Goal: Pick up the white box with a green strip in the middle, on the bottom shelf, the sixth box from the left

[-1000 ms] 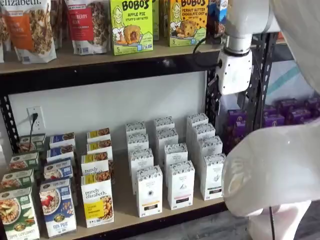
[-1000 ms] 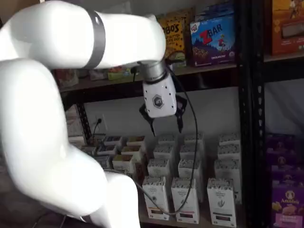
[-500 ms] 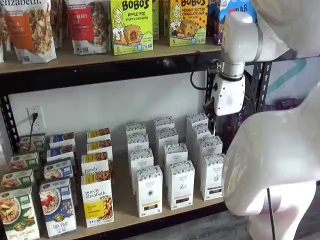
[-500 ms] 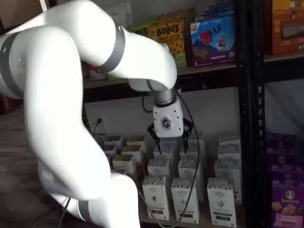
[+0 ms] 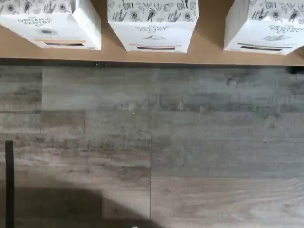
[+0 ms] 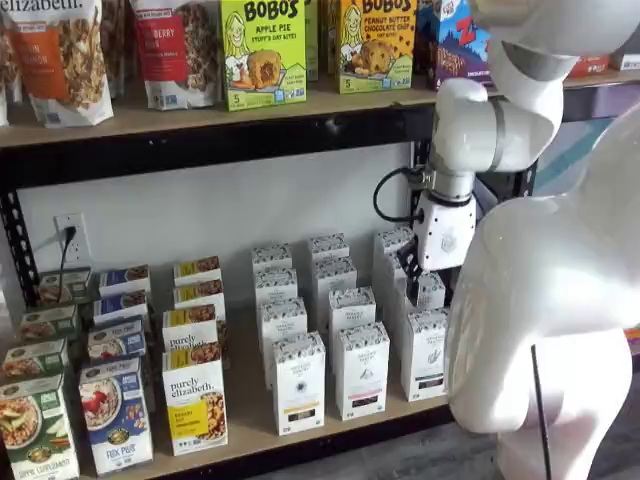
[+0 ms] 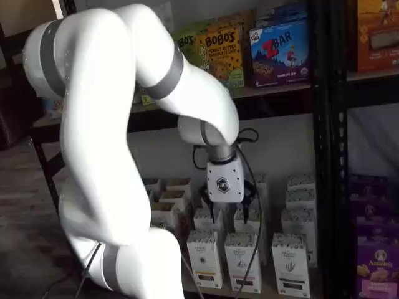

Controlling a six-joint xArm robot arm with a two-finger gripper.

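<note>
The white box [image 6: 425, 355] stands at the front right of the bottom shelf [image 6: 250, 400], last in a front row of three like cartons. It also shows in a shelf view [image 7: 290, 265] and in the wrist view [image 5: 266, 23], with a dark greenish strip on its front. My gripper [image 7: 229, 210] hangs over the white cartons behind the front row, its two black fingers apart and empty. In a shelf view it [image 6: 410, 268] shows side-on above the rear boxes of the target's column. The wrist view shows the shelf's tan board [image 5: 209, 47] and floor.
Purely elizabeth boxes [image 6: 195, 400] and a blue cereal box [image 6: 115, 415] stand left of the white cartons. The upper board holds Bobo's boxes [image 6: 262, 50]. A black upright [image 7: 324, 156] and purple boxes [image 7: 374, 249] are to the right. My arm's white body [image 6: 550, 330] stands in front.
The gripper has come down from just under the upper board to just above the white cartons, and the arm has folded lower.
</note>
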